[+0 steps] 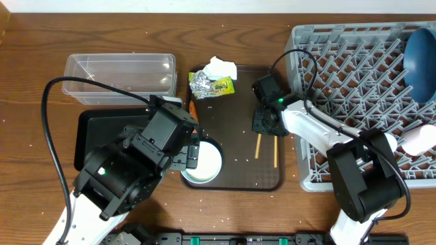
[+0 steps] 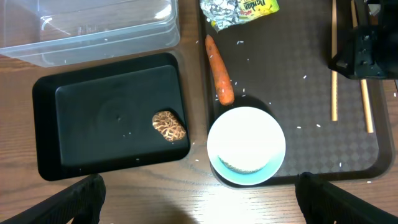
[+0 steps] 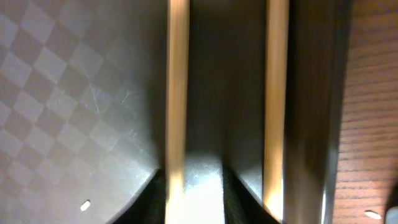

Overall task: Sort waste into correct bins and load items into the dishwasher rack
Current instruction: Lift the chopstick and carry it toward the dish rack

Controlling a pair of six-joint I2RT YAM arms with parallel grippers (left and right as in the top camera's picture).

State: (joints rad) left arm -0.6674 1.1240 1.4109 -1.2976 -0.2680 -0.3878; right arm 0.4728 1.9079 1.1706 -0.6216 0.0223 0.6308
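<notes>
My left gripper (image 2: 202, 205) is open wide and empty, over the wooden table just in front of a light-blue bowl (image 2: 246, 147) with a white inside and some rice. The bowl sits at the brown serving tray's front left corner. A brown food lump (image 2: 169, 126) lies in the black tray (image 2: 93, 118). A carrot (image 2: 219, 78) lies on the serving tray behind the bowl. My right gripper (image 1: 266, 122) is low over the serving tray, partly open. Its fingers straddle the left one of two wooden chopsticks (image 3: 177, 93); the other chopstick (image 3: 275, 93) lies outside them.
The clear tub (image 1: 119, 75) stands behind the black tray. Tissue (image 1: 219, 68), foil (image 1: 202, 83) and a yellow-green wrapper (image 1: 223, 86) lie at the serving tray's (image 1: 235, 173) back edge. The grey rack (image 1: 340, 68) at right holds a dark-blue plate (image 1: 419, 58) and a pink-and-white cup (image 1: 419, 139). Rice grains are scattered about.
</notes>
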